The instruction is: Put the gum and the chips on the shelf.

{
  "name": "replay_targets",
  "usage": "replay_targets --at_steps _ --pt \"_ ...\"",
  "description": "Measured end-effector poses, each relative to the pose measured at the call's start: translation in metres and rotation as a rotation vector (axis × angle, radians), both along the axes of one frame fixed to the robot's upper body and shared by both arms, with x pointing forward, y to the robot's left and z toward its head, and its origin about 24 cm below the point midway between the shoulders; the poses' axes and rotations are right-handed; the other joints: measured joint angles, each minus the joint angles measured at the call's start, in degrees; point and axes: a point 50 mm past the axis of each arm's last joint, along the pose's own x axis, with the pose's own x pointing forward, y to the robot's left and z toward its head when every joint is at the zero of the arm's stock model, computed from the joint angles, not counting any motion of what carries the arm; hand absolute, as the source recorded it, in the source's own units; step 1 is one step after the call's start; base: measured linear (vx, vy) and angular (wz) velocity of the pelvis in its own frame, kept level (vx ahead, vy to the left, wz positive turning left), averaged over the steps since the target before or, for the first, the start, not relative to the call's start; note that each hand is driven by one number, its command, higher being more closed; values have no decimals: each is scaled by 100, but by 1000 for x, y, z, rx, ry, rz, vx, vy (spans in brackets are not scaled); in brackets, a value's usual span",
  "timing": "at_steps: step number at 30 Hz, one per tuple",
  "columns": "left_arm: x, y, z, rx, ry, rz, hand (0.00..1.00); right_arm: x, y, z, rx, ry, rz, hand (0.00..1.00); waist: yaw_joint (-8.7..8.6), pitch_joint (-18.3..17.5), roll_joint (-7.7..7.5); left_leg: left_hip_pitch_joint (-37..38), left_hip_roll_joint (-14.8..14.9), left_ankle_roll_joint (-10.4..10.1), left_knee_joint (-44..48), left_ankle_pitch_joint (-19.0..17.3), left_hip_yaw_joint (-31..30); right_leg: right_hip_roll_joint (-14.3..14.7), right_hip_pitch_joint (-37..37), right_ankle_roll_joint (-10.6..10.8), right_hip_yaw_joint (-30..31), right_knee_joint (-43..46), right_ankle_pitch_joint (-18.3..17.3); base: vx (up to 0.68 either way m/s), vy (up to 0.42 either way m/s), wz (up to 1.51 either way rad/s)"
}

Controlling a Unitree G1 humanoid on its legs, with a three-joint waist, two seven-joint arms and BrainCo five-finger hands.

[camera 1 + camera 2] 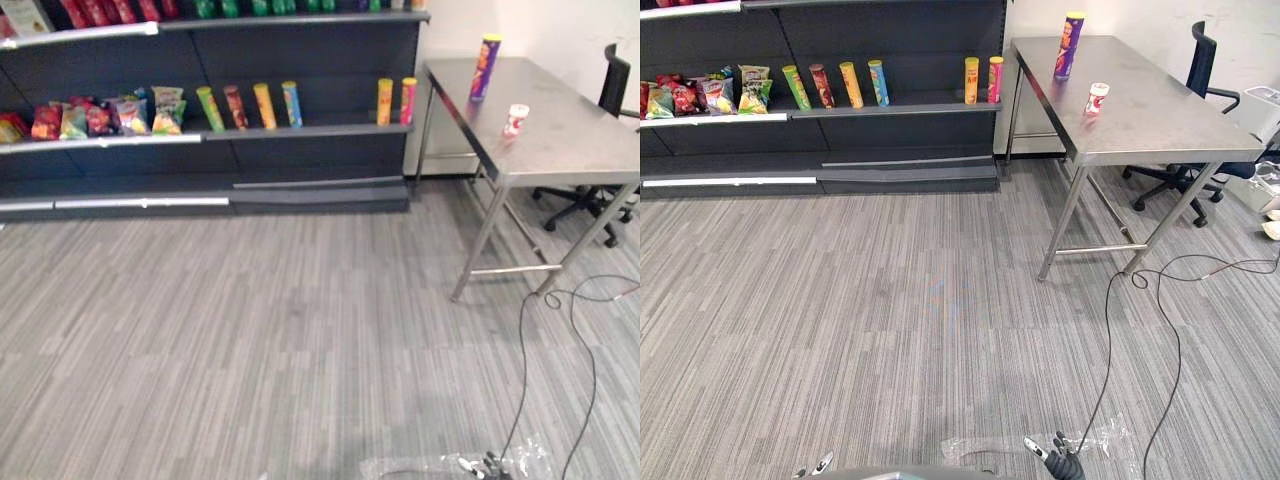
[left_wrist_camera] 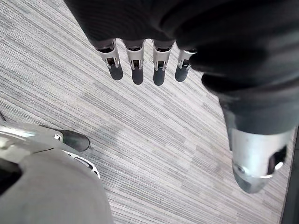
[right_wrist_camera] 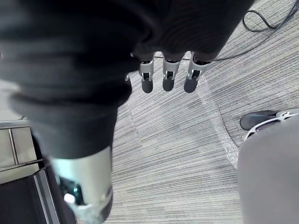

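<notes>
left hand point(image 2: 136, 70): fingers straight and slack, hanging in a row over the grey carpet point(image 2: 154, 140), thumb held apart. nothing in it, touching nothing.

right hand point(image 3: 168, 79): same posture, fingers relaxed, empty. a clear plastic sheet point(image 3: 217, 121) lies on the carpet below it.

chips point(image 1: 485, 66): purple tube with a yellow cap, standing on the far end of the steel surface point(image 1: 570, 140). long axis vertical, cap up.

gum point(image 1: 516, 120): small white tub with red on it, on the same surface, nearer the front edge and apart from the chips. seems upright, lid up, but too small to be sure.

both items are well apart from either hand.

shelf point(image 1: 330, 129): dark unit against the wall, just left of the surface. its middle ledge holds a row of standing cans point(image 1: 250, 106), with a yellow and pink pair point(image 1: 396, 101) at the end nearest the surface. snack bags point(image 1: 120, 114) sit further left.

black office chair point(image 1: 1200, 70) sits beyond the surface.
</notes>
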Motion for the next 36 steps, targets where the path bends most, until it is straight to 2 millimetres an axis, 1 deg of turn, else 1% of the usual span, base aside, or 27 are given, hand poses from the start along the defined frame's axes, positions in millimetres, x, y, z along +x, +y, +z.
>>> replay_targets --at_steps 1,5,8,11,15,20,22,28,36 --pt "1 0 0 -2 -3 -2 0 2 0 0 1 -1 0 0 5 42 -20 31 1 -26 -3 -17 45 0 32 10 2 -15 3 22 -5 -5" --pt "3 0 0 -1 -6 -6 0 10 2 1 6 -20 -2 0 4 82 -14 59 -10 -33 -6 -21 84 -9 89 142 2 -72 -5 5 -1 -1" --pt "3 0 0 2 -3 -4 0 16 6 1 19 -36 -7 0 10 97 -7 98 -3 -37 -21 -25 97 -6 94 203 7 -69 -40 -49 -18 -3" --pt "3 0 0 2 1 -2 0 19 15 -1 90 -42 -59 0 13 107 -9 130 15 -39 -68 -27 133 10 90 202 34 -70 -40 -74 -26 -6" --pt "3 -1 0 -2 -1 2 0 18 15 -2 102 -30 -73 0 31 114 -10 172 15 -34 -94 -25 227 6 91 168 70 -65 -17 -62 -11 -9" --pt "3 -1 0 -9 -7 1 0 17 14 0 88 -62 -111 0 33 135 -32 227 16 -31 -126 -27 315 13 96 148 152 -78 -4 -23 -15 -9" --pt "2 -1 0 -11 -8 9 0 15 14 0 106 -69 -121 0 31 136 -34 234 19 -35 -129 -33 398 20 91 106 207 -105 26 -2 -24 -13" --pt "1 -1 0 -16 -13 35 0 15 15 1 94 -88 -118 0 35 134 -26 296 40 -93 -129 -73 439 44 173 109 220 -165 32 5 -30 -3" --pt "4 -1 0 -10 -30 35 0 14 16 0 93 -74 -113 0 140 139 -35 333 94 -116 -129 -90 513 96 189 109 216 -166 32 -35 -43 -3"
